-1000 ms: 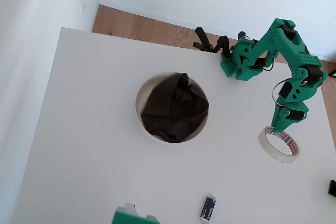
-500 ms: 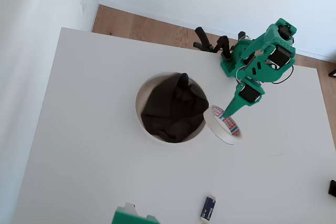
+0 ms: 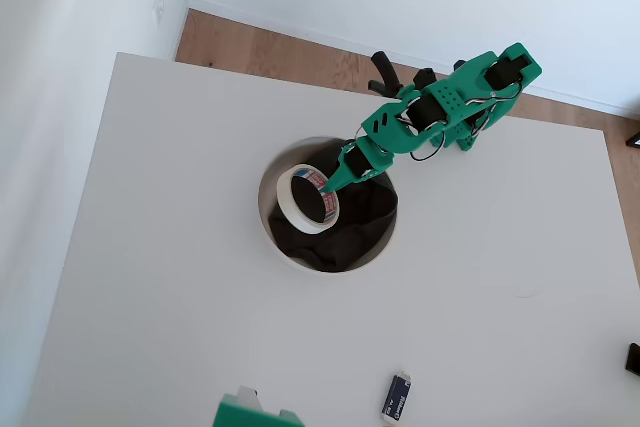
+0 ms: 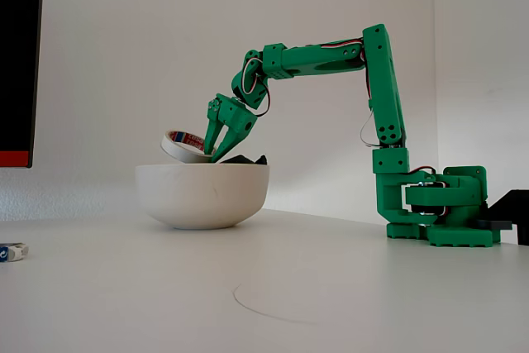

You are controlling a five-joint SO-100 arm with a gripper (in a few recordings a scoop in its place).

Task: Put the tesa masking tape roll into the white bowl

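From the overhead view we see the green arm (image 3: 440, 112) reaching from its base at about two o'clock of the bowl (image 3: 268, 215) in toward the bowl's middle. Our gripper (image 3: 335, 179) is pinching the tape roll (image 3: 307, 200) by the ring's wall at its two o'clock edge. The ring sits over the upper left part of the bowl, above the dark cloth (image 3: 345, 227) that fills most of the inside. The carry looks done, we judge; what is left is to let go. The table (image 3: 150, 277) is bare all round the bowl, with only a small blue-labelled thing (image 3: 396, 397) well apart at five o'clock and a green block (image 3: 245, 414) at the bottom edge.

In the fixed side view the gripper (image 4: 216, 148) points down toward seven o'clock, its fingers closed on the tape roll (image 4: 183, 145). The roll is tilted and sits just above the bowl's rim (image 4: 202, 166), inside the opening and toward its left side. Whether it touches the cloth (image 4: 244, 158) we cannot tell. We judge a release here would drop it inside, though the near rim leaves little margin on that side; a slight move toward three o'clock would give more. Above the bowl there is free room for the arm (image 4: 380, 97) to lift out.
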